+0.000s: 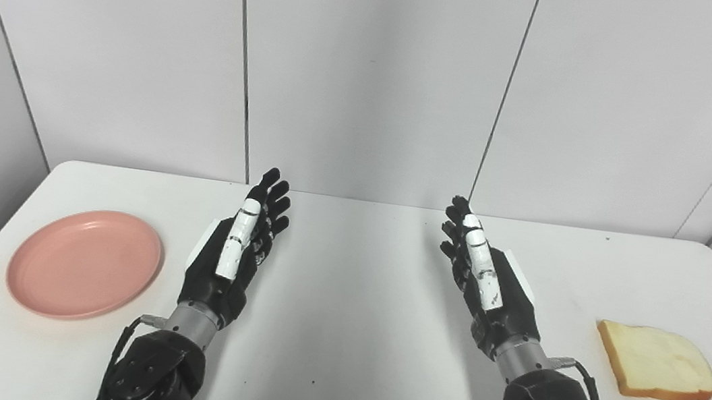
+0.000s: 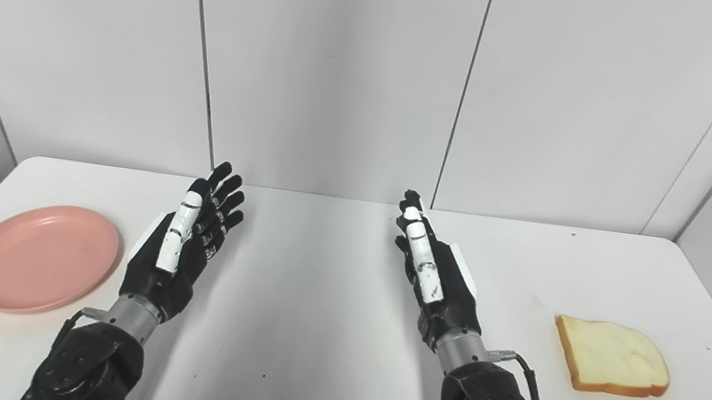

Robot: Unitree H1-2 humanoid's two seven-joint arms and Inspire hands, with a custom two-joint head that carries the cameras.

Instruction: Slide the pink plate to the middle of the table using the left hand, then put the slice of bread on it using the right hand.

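Black left hand point(image 1: 235, 246) and right hand point(image 1: 486, 277) hover with fingers spread, holding nothing, touching nothing

Bare white table point(image 1: 346, 335) between the pink plate point(image 1: 85, 263) at far left and the bread slice point(image 1: 655, 362) at far right of the plate, crossed only by the open left hand point(image 1: 234, 253) just beside the plate and the open right hand point(image 1: 486, 277) nearer the bread.

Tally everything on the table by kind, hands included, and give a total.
Plates: 1, the pink plate
Bread slices: 1, the slice of bread
Robot hands: 2, the left hand and the right hand, both open and holding nothing
Total: 4
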